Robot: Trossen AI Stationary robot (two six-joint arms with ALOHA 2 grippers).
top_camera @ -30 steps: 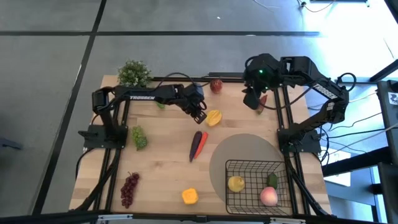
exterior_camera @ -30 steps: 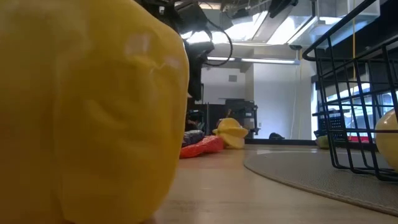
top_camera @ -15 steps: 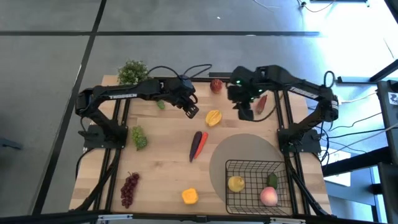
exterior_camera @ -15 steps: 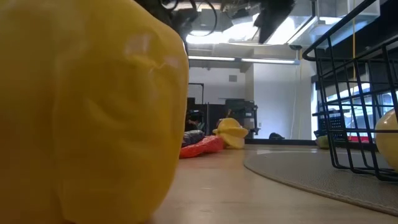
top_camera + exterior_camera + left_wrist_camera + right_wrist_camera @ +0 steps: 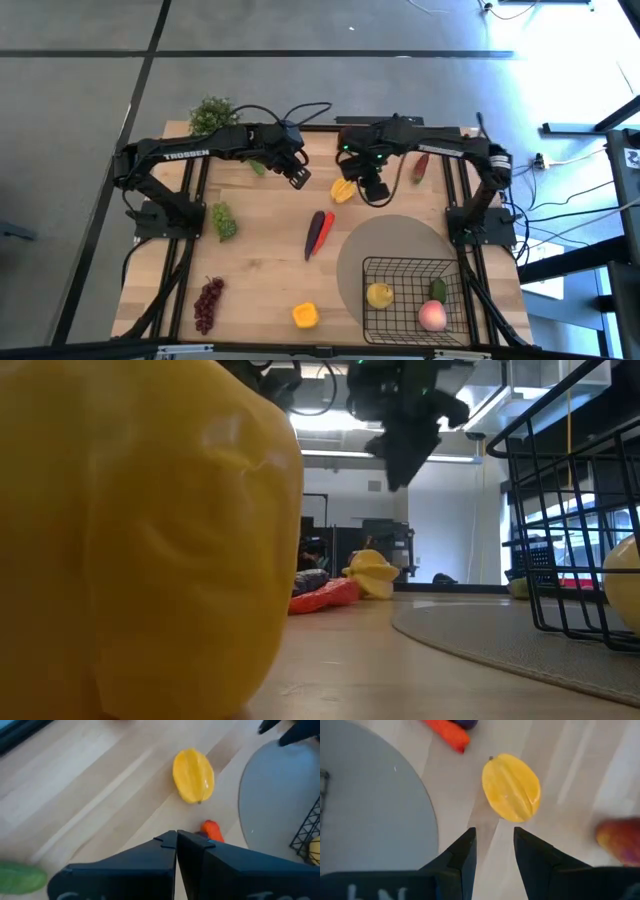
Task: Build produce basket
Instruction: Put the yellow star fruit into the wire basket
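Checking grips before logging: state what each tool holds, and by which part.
Nothing is held. The right tool hangs open above the yellow fruit, not touching it. The left tool is shut on nothing, over bare table.

Table [image 5: 260, 260]: light wood planks, smooth, satin finish. Basket [image 5: 400, 268]: thin black metal wire mesh, standing on a matt grey round mat [image 5: 385, 240] at the table's 4 o'clock. Yellow pepper [image 5: 140, 540] and yellow ribbed fruit [image 5: 511, 787]: smooth, plastic-looking skin with slight gloss.
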